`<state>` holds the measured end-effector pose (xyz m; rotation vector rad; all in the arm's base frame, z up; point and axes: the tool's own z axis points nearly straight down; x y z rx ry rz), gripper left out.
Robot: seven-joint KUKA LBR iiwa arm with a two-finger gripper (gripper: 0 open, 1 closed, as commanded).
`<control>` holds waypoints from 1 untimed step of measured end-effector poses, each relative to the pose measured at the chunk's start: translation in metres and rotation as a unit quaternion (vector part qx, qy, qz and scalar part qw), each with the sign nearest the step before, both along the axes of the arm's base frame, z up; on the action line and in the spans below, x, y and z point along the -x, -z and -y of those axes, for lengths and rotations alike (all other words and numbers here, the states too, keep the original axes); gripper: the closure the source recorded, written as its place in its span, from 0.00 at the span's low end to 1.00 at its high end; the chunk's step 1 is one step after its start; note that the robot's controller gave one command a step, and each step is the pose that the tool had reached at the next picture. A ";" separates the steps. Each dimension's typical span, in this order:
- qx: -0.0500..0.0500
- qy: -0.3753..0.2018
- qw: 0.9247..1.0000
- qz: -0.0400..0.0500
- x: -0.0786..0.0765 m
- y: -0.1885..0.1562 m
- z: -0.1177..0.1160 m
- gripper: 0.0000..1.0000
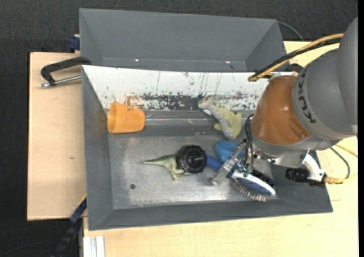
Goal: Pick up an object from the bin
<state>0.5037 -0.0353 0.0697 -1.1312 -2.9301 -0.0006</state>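
The tool point(234, 166) hangs near the grey metal bin's point(96, 153) front right corner, beside a bristly oval brush point(254, 187) and a smooth blue piece point(225, 149). Whether it is open cannot be told.

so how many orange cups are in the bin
1. The orange cup lies on its side at the back left of the bin, against the far wall. The arm covers the right part, so another could be hidden there.
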 end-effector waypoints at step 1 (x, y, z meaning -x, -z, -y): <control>0.001 -0.001 1.000 0.007 -0.004 -0.004 0.000 1.00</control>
